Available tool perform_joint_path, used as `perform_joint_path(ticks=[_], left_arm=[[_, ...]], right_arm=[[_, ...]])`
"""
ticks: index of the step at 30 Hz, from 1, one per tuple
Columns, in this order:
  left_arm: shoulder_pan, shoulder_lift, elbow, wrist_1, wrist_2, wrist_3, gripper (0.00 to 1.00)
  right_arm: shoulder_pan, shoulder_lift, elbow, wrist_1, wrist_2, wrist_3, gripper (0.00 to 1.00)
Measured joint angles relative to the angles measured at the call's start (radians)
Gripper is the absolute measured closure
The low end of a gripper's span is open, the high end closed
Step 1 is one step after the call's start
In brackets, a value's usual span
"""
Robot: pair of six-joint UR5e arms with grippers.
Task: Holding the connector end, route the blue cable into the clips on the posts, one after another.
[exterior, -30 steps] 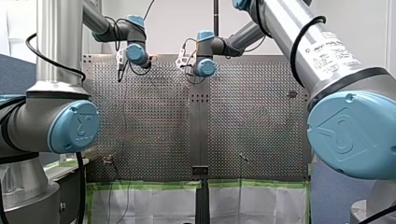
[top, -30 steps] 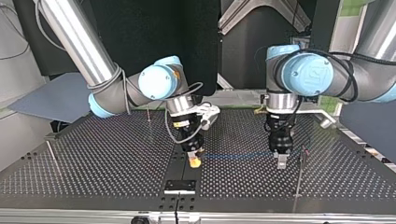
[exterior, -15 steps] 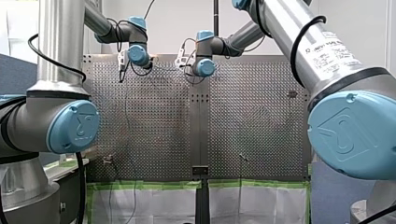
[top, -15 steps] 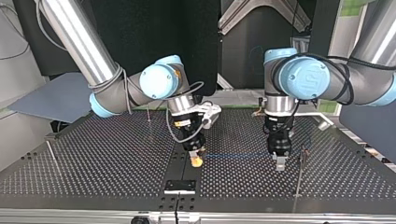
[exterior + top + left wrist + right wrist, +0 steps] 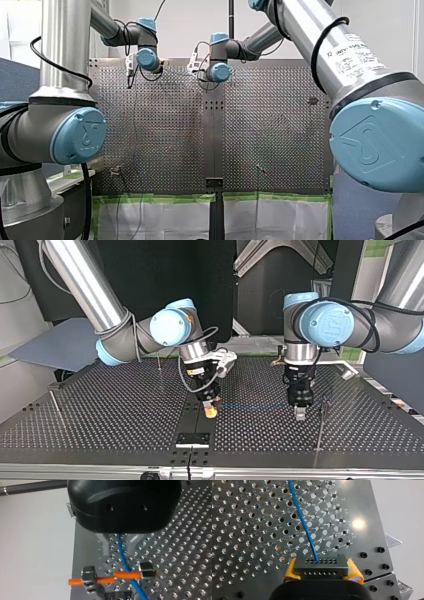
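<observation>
Blue cable (image 5: 252, 405) level, lengthwise from right claw (image 5: 210, 411) to left claw (image 5: 300, 414).

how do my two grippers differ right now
My right gripper has yellow pads; my left gripper looks black and metal. The right is shut on the grey connector; the left sits further along the blue cable. The right leans; the left hangs upright. Both are low over the table.
</observation>
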Motion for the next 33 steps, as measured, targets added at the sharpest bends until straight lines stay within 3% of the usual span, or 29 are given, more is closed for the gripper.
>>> perform_joint_path(ticks=[33], left_arm=[[0.009, 0.000, 0.000, 0.030, 0.001, -0.042, 1.00]], right_arm=[[0.001, 0.000, 0.009, 0.015, -0.002, -0.004, 1.00]])
